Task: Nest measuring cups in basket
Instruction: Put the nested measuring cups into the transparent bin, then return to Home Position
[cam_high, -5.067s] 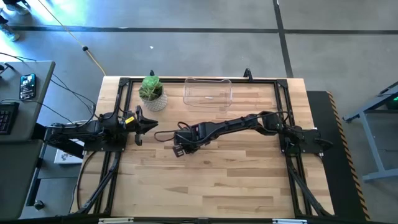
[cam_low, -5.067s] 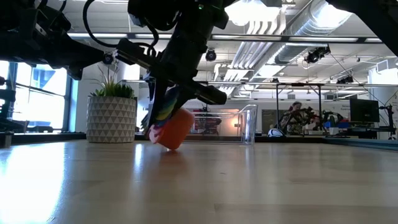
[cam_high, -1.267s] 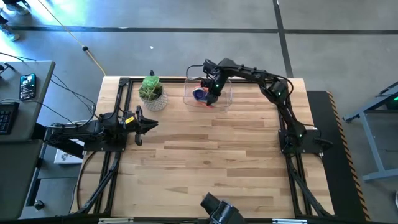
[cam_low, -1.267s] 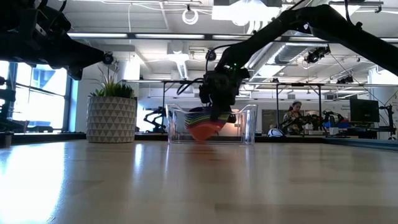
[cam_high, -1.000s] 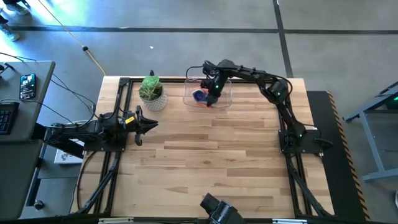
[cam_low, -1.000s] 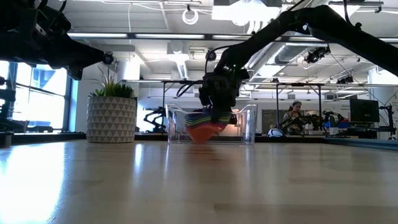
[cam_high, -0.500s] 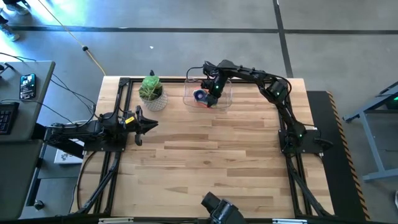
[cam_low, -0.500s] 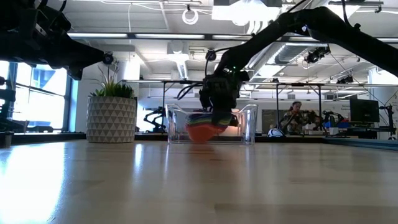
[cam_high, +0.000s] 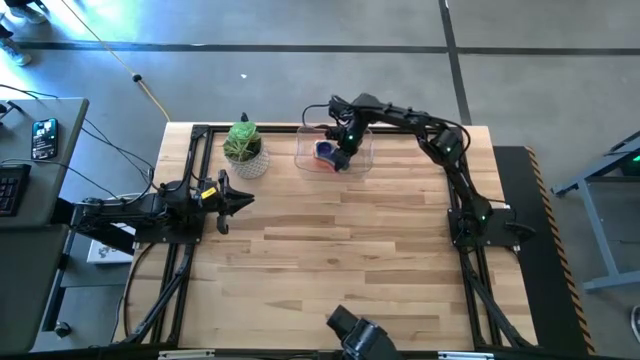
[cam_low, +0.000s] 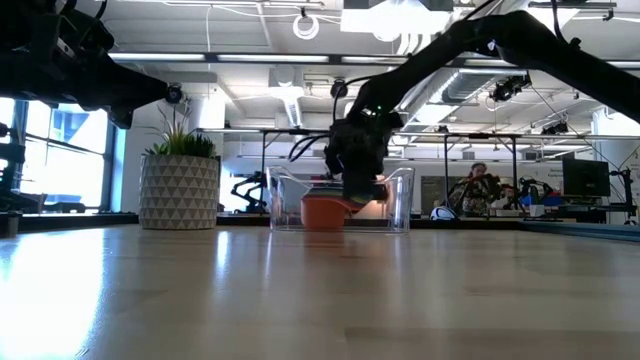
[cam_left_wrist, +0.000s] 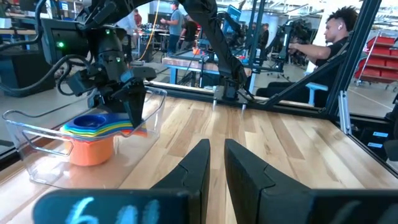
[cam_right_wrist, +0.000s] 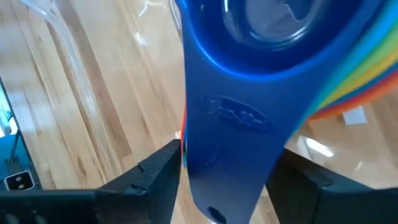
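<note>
Wooden tabletop at twelve o'clock: right gripper (cam_high: 343, 150) stands released astride the nested measuring cups' (cam_left_wrist: 94, 137) blue handle, its embossed lettering unreadable, inside the basket (cam_high: 305, 157); left gripper (cam_high: 240, 200) nearly closed, empty.

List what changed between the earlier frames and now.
The right hand carried the nested measuring cups from mid-table into the basket, lowered them upright onto its floor, and opened off the handles. The left hand and the plant pot stayed put.

An open robotics lab: exposed ceiling ducts (cam_low: 470, 45), other robot rigs, a person (cam_left_wrist: 323, 43) at workbenches.
</note>
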